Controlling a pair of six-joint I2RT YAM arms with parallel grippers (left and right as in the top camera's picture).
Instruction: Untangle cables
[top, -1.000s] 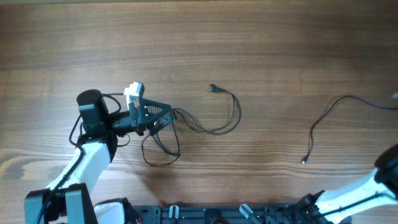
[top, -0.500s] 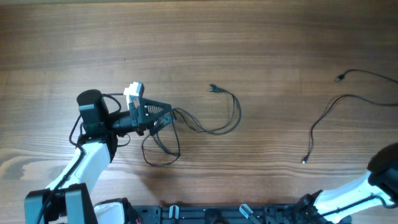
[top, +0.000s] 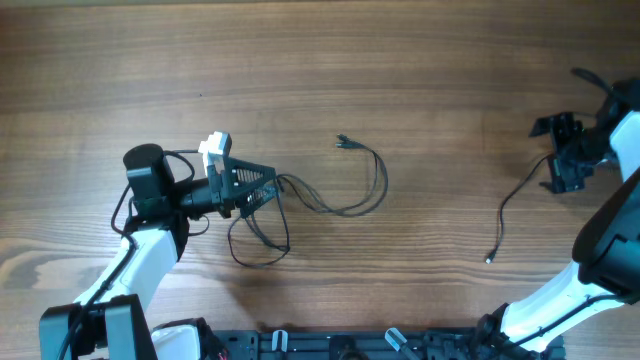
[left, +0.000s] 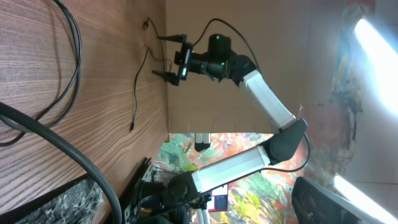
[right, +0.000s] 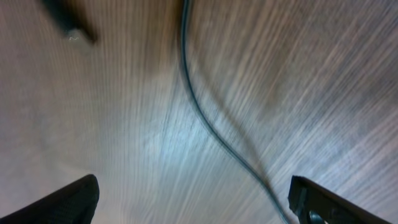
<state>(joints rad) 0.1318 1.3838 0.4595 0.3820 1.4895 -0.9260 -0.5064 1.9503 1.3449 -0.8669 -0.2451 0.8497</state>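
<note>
While both cables lie on the wooden table (top: 420, 60), the first partly raised at the left gripper, they sit well apart from each other, one by each arm. The first cable (top: 383, 180) is left of centre in the overhead view. Its plug (top: 343, 141) lies toward the far side of the table. From there the cord bends round in a wide hook and runs back to the left gripper (top: 266, 187), then drops into a loose loop just below it (strands cross there, and I cannot tell how many). The left gripper's fingers stand wide apart with the cord passing between them, and nothing is pinched. From the left wrist camera the first cable (left: 76, 59) shows as a big curve on the wood, with a thicker dark strand sweeping close under the lens.

The second cable (top: 512, 195) lies near the right edge. Its plug (top: 489, 260) rests toward the near side of the table, and the cord rises in a gentle S to the right gripper (top: 553, 155), which hangs over its upper end with fingers spread. The right wrist camera is blurred. It shows the second cable (right: 205, 121) running along the wood between the two fingertips (right: 71, 199) at the lower corners, touched by neither. Looking across the table, the left wrist camera also catches the right gripper (left: 169, 57), jaws apart, above the second cable (left: 136, 102).
</note>
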